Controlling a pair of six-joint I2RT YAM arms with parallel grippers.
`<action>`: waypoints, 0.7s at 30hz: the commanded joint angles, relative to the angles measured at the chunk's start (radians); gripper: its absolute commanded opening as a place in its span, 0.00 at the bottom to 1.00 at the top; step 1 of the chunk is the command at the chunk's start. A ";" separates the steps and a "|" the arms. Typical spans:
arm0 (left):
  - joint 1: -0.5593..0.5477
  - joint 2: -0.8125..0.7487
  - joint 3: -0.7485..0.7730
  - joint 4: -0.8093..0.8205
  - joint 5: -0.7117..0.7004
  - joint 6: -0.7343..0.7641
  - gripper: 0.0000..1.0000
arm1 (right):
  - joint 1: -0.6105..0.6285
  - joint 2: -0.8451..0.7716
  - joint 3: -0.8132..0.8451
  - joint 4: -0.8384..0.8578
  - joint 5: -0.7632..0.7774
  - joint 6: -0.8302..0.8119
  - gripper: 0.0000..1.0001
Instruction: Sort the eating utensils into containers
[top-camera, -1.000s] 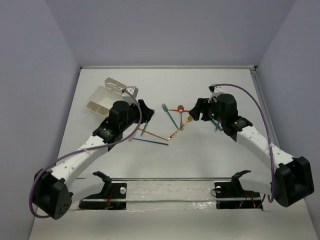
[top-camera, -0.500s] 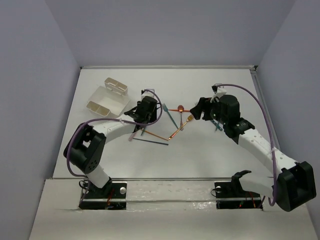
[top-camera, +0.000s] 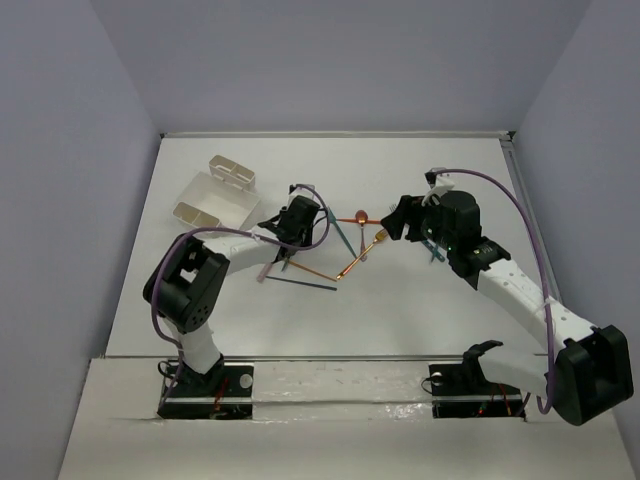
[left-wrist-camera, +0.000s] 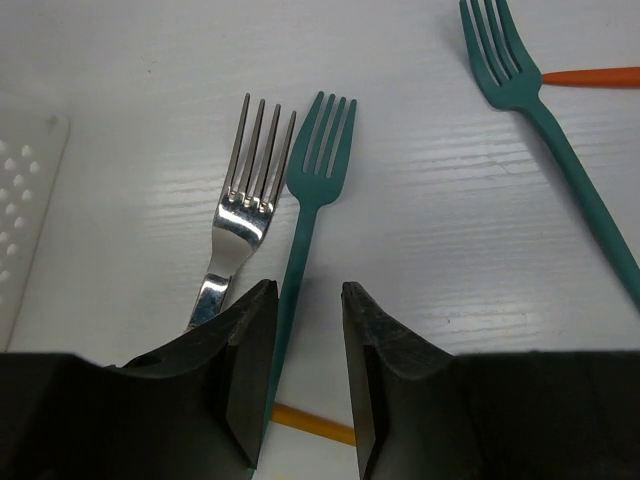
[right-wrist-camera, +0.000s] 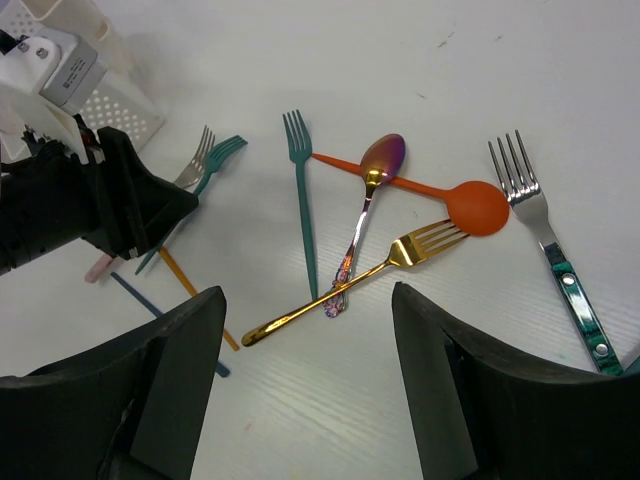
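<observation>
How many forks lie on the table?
5: a silver fork and a teal fork at the left gripper, a second teal fork mid-table, a gold fork beside it, a green-handled fork far right. More may be hidden.

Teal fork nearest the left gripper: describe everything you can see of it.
The teal fork is slim, plastic-looking and four-tined. It lies flat on the table, with its tines pointing away from the left gripper. Its handle runs into the gap between the open jaws, unclamped, meeting an orange stick. A silver fork lies alongside.
</observation>
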 joint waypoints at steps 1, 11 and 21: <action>0.007 0.012 0.046 0.035 -0.028 0.018 0.32 | 0.006 -0.008 0.001 0.057 0.007 0.003 0.73; 0.016 0.074 0.074 0.056 -0.003 0.032 0.23 | 0.006 0.001 0.001 0.061 0.003 0.006 0.73; 0.016 0.108 0.083 0.055 -0.005 0.030 0.25 | 0.006 0.003 0.001 0.061 0.004 0.006 0.73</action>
